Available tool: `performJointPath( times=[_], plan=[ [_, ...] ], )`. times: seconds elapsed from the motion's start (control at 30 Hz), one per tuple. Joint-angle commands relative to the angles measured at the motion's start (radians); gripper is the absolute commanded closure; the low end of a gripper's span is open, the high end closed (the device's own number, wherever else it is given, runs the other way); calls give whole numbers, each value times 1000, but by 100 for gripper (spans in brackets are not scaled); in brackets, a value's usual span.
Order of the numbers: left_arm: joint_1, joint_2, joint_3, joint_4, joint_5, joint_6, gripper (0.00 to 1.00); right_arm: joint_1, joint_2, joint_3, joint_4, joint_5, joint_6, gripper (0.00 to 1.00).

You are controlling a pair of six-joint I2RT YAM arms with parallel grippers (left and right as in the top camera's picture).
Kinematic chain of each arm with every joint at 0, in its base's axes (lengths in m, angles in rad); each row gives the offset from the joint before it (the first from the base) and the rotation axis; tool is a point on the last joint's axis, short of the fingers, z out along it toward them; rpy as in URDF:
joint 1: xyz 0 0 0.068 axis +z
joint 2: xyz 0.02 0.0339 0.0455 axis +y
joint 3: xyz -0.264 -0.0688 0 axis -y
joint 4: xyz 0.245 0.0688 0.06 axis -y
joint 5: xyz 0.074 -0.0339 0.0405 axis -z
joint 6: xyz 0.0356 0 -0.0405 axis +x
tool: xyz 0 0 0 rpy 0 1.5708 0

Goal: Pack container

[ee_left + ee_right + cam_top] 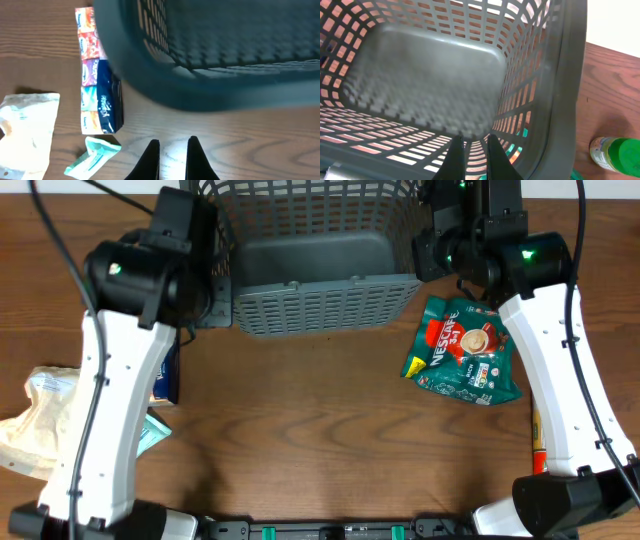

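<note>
The container, a dark grey slotted basket (pixel 320 305), stands at the back centre with nothing in it. It fills the top of the left wrist view (pixel 225 60), and its thick rim runs down the right wrist view (pixel 570 75). My left gripper (pixel 212 298) is beside the basket's left front corner. Its fingers (pixel 172 150) are nearly together over bare table and hold nothing. My right gripper (pixel 432 255) is at the basket's right wall. Its fingers (pixel 472 147) are nearly together, above the basket's rim, with nothing seen between them.
A green Nescafe packet (pixel 465 350) lies right of the basket. A dark blue tissue pack (pixel 107 100), a strip of coloured packs (pixel 90 75), a white crinkled bag (pixel 25 130) and a teal packet (pixel 95 155) lie at the left. A green-capped bottle (pixel 615 152) lies at the right.
</note>
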Motion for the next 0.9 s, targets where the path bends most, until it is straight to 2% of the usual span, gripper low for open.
performJointPath(
  times=[0.0,0.3,0.87],
  plan=[
    [5,47,-3,2,3,-5,94,-6,3,2,-8,-8,-6,99],
    [5,117,-3,8,3,-5,94,-10,5,-1,-27,0,-25,99],
    [5,120,-3,45,2,0,94,-14,47,-1,-94,0,-25,99]
  ],
)
